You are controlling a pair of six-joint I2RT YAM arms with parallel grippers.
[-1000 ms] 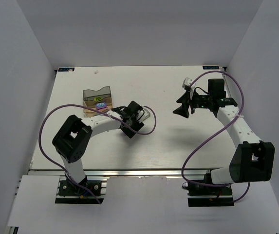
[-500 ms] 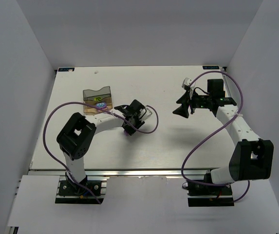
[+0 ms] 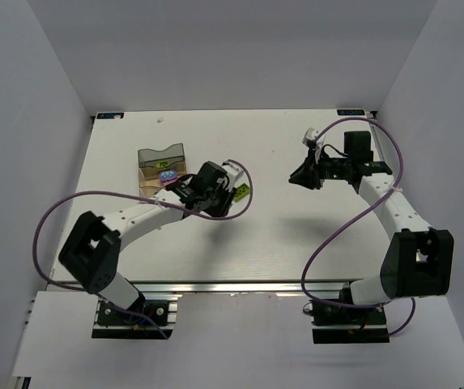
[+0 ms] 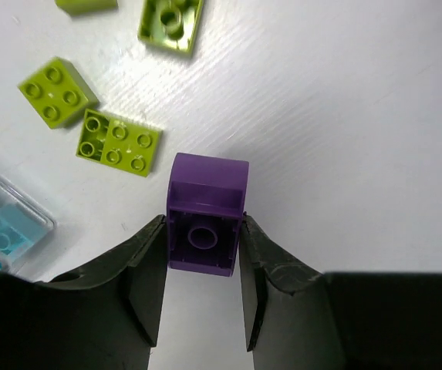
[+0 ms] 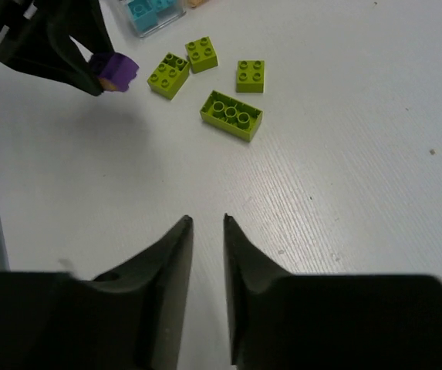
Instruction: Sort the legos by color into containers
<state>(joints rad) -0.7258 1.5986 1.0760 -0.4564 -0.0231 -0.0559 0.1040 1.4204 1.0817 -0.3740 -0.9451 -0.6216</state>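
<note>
Purple brick (image 4: 205, 212) pinched in left pincer (image 4: 203, 270); pads partly hide it

Overhead view looks down; both wrist views share the green legos (image 5: 205, 77).

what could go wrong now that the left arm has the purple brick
The left tool pinches the purple brick only at its near end, so it could twist or slip free. The lime-green bricks lie close beside it and could get knocked. The containers are small, so a drop could miss.

right pincer (image 5: 207, 231): nearly closed, empty | left pincer (image 5: 89, 73): holds purple lego (image 5: 118, 71)
</note>
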